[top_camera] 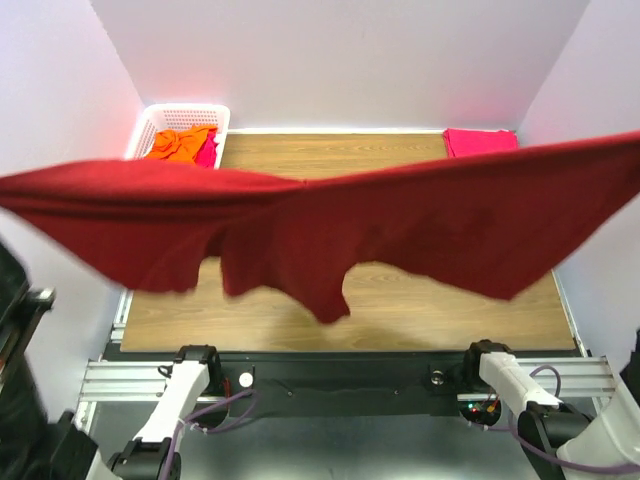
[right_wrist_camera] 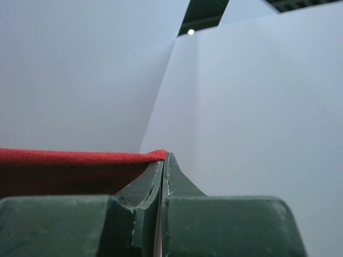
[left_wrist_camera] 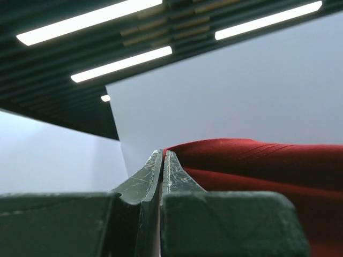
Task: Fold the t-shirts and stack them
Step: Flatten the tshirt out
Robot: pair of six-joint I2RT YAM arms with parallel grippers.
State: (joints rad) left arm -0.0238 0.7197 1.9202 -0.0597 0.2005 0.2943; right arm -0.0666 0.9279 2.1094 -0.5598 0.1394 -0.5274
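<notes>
A dark red t-shirt (top_camera: 420,225) hangs stretched across the whole top view, high above the table, with its sleeves and hem drooping in the middle. Its ends run off both side edges, so neither gripper shows there. In the left wrist view my left gripper (left_wrist_camera: 162,156) is shut, and the red cloth (left_wrist_camera: 257,168) comes out at its tip to the right. My right gripper (right_wrist_camera: 164,159) is shut too, pinching the red cloth's edge (right_wrist_camera: 69,166), which runs off to the left. A folded magenta-pink t-shirt (top_camera: 480,141) lies at the table's far right corner.
A white lattice basket (top_camera: 185,116) stands at the far left corner, holding a crumpled orange t-shirt (top_camera: 178,143) and a pink one (top_camera: 209,152). The wooden table (top_camera: 430,310) shows below the hanging shirt. White walls close in the sides and back.
</notes>
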